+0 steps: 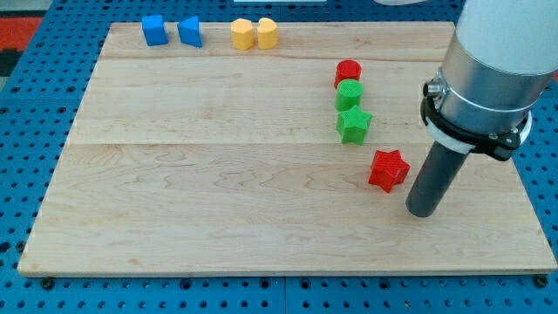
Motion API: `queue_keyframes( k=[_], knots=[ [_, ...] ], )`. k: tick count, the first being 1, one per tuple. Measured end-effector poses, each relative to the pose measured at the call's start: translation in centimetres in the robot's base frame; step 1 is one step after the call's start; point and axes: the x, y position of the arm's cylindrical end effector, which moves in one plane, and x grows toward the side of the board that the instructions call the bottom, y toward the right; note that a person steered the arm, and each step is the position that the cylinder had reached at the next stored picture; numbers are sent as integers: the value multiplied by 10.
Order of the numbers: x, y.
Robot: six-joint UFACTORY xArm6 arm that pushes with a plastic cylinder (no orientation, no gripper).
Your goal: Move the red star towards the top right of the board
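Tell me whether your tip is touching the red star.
Apart: the camera view shows a strip of bare board between my tip and the red star.

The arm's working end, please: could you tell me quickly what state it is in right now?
My tip: a bare rod with no jaws, holding nothing.
Position: on the board, just to the view's right of the red star, slightly lower, a small gap between them.

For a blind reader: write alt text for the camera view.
My tip rests just right of and below the red star on a wooden board. Above the star, a green star, green cylinder and red cylinder form a column.
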Motion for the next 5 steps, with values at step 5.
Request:
queue_keyframes(
  k=[5],
  knots=[
    [0, -57]
  ],
)
